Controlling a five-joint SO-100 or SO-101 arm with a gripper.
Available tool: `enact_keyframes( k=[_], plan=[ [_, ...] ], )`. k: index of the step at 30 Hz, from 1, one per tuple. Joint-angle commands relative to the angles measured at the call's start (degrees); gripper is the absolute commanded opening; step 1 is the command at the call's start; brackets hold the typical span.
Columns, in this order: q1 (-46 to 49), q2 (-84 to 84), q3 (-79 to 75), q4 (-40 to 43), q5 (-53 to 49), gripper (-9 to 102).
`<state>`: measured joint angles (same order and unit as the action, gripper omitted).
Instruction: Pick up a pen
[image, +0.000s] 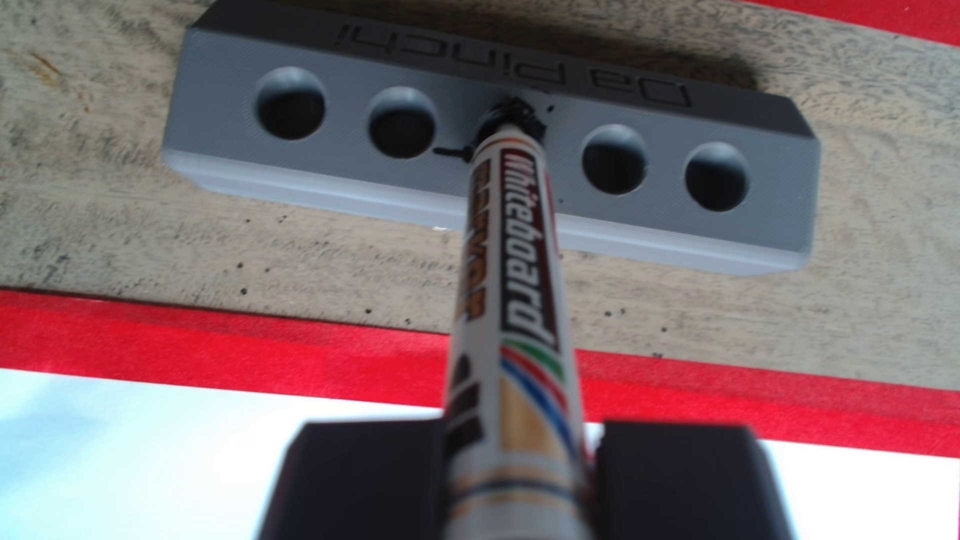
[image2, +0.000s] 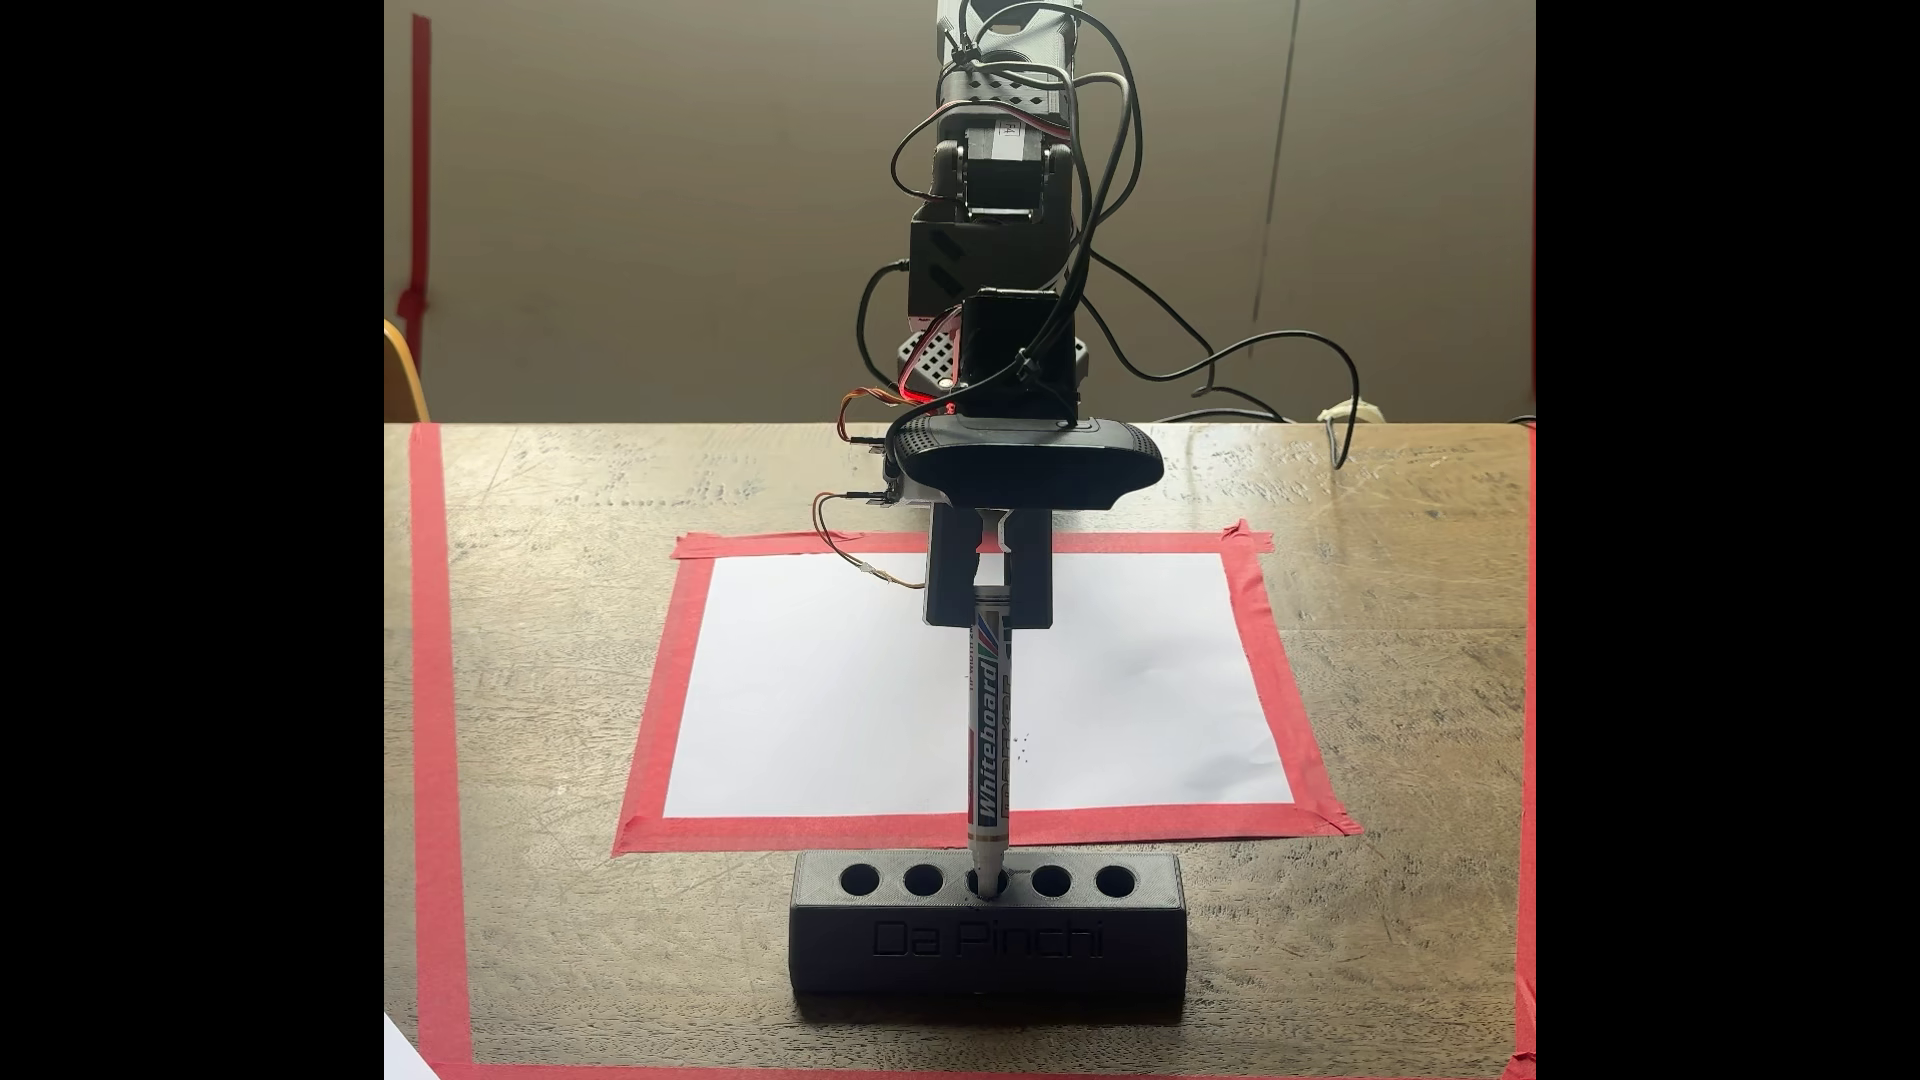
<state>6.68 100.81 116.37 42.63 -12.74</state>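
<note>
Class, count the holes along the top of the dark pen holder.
5, in one row on the pen holder: two left of the pen, the middle one holding its tip, two to its right.

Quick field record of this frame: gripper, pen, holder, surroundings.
gripper: shut on the pen's upper end
pen: near upright, tip in the middle hole of the holder
holder: dark block, five holes, four empty, "Da Pinchi" on its front
paper: white sheet, edged with red tape, behind the holder in the fixed view
table: wooden

The claw (image2: 989, 608) points down, fingers closed on the pen (image2: 988, 727).
</note>
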Motion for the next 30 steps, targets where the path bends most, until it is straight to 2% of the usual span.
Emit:
enact_keyframes(
  k=[1,30],
  plan=[
    [0.2,1.1,-0.8,-1.8,0.4,0],
    [0.7,6.0,-1.1,-1.0,0.6,-1]
  ],
)
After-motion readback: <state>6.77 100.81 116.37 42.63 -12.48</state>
